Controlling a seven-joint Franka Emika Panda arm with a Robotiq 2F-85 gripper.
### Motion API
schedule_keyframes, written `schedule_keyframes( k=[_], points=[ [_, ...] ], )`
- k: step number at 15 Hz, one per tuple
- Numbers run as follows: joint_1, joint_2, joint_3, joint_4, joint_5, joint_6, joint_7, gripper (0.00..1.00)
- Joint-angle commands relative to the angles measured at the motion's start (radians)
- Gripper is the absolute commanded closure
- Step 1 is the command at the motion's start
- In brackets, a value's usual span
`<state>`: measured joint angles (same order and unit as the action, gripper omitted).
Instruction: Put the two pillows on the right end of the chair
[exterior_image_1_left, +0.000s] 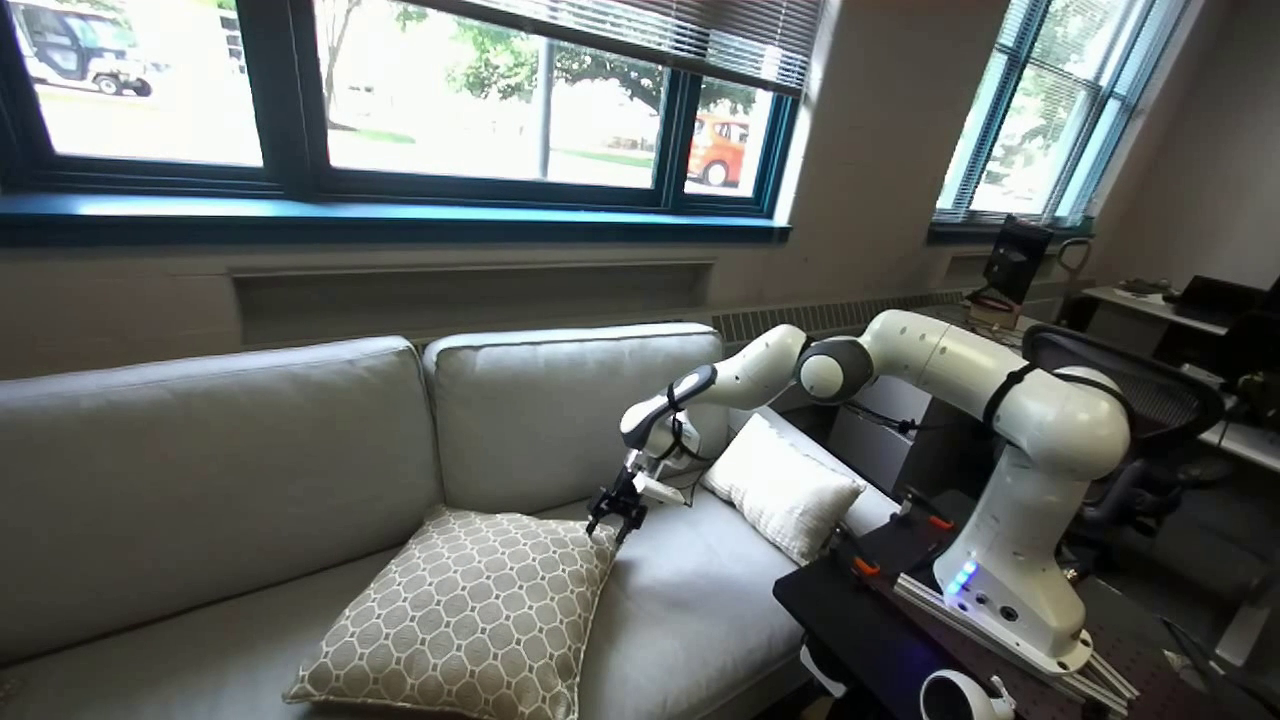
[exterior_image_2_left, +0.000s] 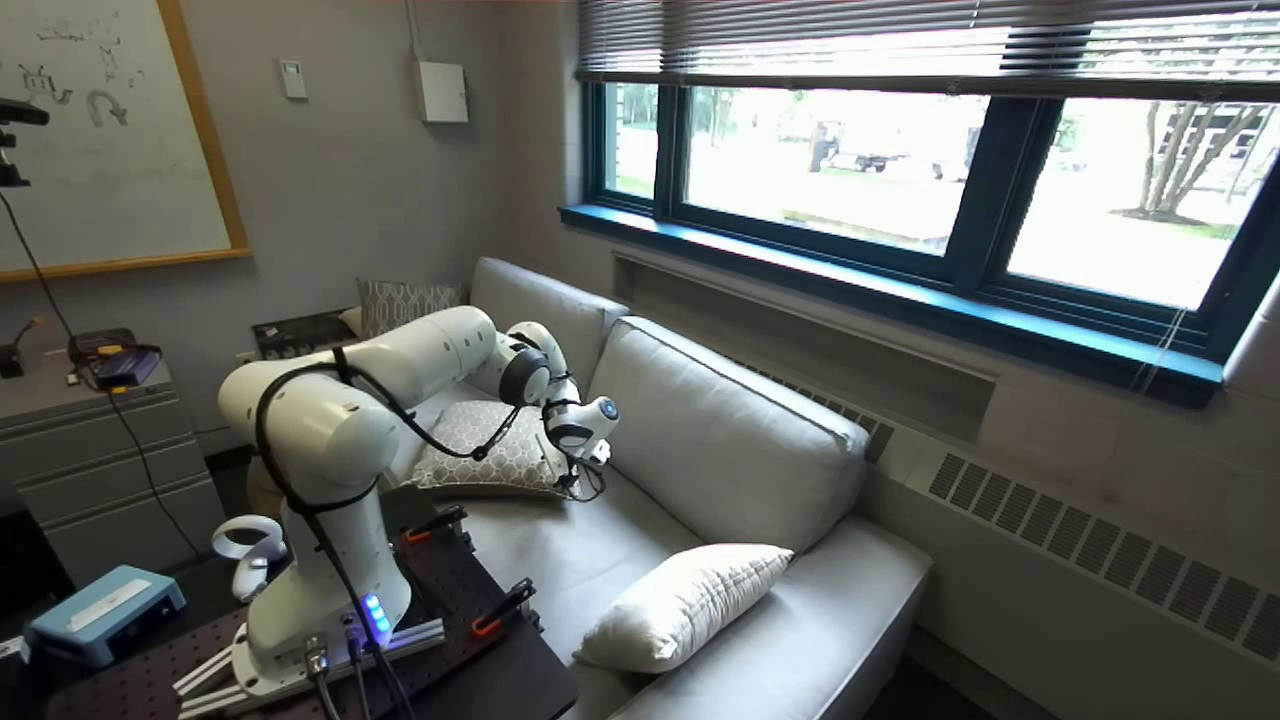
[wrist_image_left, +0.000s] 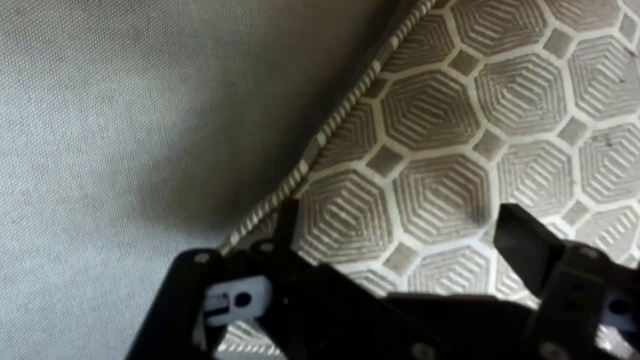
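In the foreground of an exterior view, the large tan lattice-patterned pillow (exterior_image_1_left: 480, 605) lies on the sofa (exterior_image_1_left: 690, 590). The hand (wrist_image_left: 400, 210) is positioned over one corner of it, fingers spread; contact cannot be determined. Farther back, the cream-white pillow (exterior_image_1_left: 785, 490) leans against the armrest (exterior_image_2_left: 840, 610). The back cushions (exterior_image_1_left: 570, 420) stand behind, below the window (exterior_image_1_left: 490, 100).

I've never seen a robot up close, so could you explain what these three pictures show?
The jointed white machine is a robot arm; the black claw at its tip is its gripper. Two pictures come from cameras outside the robot; the close-up comes from one mounted on its wrist. On the sofa lie a patterned tan pillow and a white pillow leaning against the armrest. The gripper is open at a corner of the tan pillow, apparently holding nothing.
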<state>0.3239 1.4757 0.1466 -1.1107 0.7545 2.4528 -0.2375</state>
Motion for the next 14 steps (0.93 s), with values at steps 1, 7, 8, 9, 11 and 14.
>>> schedule_keyframes(
  k=[1,7,8,9,11,14],
  points=[
    [0.059,0.001,-0.043,-0.018,-0.005,-0.004,0.070,0.00],
    [0.033,0.002,0.024,-0.079,-0.175,0.024,0.177,0.00],
    [0.030,0.002,0.031,-0.083,-0.191,0.031,0.179,0.00],
    [0.084,0.002,-0.031,-0.067,-0.086,0.017,0.136,0.00],
    [0.075,0.002,-0.015,-0.067,-0.045,0.046,0.116,0.00],
    [0.066,0.002,-0.005,-0.061,0.033,0.112,0.084,0.00]
  ],
)
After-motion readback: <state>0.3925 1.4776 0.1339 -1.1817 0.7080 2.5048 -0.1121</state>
